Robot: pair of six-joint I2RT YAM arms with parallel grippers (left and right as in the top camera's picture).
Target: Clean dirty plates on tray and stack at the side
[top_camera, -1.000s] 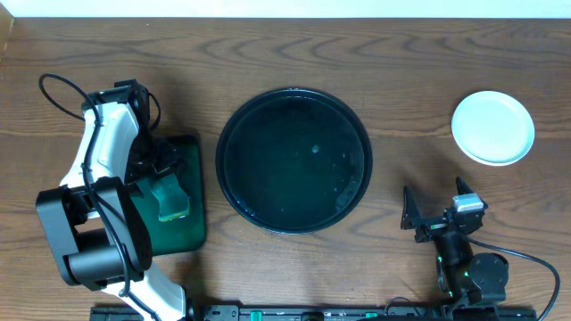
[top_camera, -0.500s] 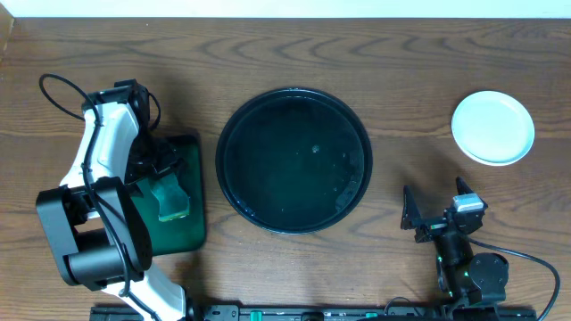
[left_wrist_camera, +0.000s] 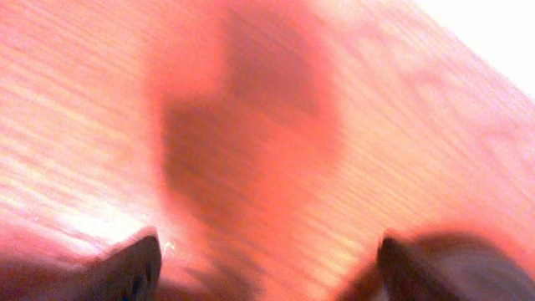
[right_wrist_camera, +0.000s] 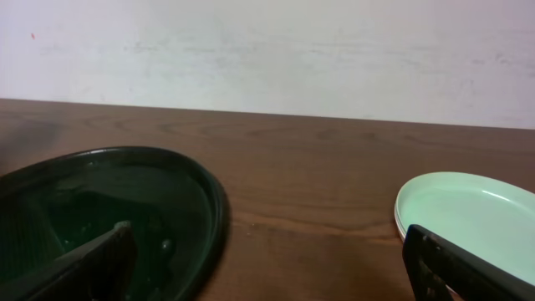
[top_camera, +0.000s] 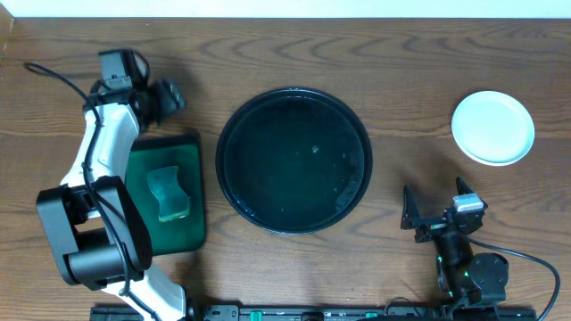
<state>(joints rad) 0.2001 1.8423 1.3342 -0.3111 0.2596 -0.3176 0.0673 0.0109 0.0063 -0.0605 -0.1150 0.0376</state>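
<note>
Left of the black tray (top_camera: 219, 160), the sponge (top_camera: 169, 193) lay lengthwise toward the robot, nearest the wide, empty left gripper (left_wrist_camera: 267, 249); the white plate (top_camera: 492, 127) sat right of it, nearer the spread right gripper (top_camera: 435, 198).

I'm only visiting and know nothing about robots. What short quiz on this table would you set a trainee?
1. True or false: the left gripper is holding the sponge.
2. Where is the white plate relative to the dark round tray?
A. inside it
B. on the bare table to its right
C. on top of the sponge
3. Fill in: the sponge rests on a green ____.

Key
1. False: the left gripper is open over bare wood, apart from the sponge.
2. B.
3. mat: the green mat lies left of the tray.
</note>
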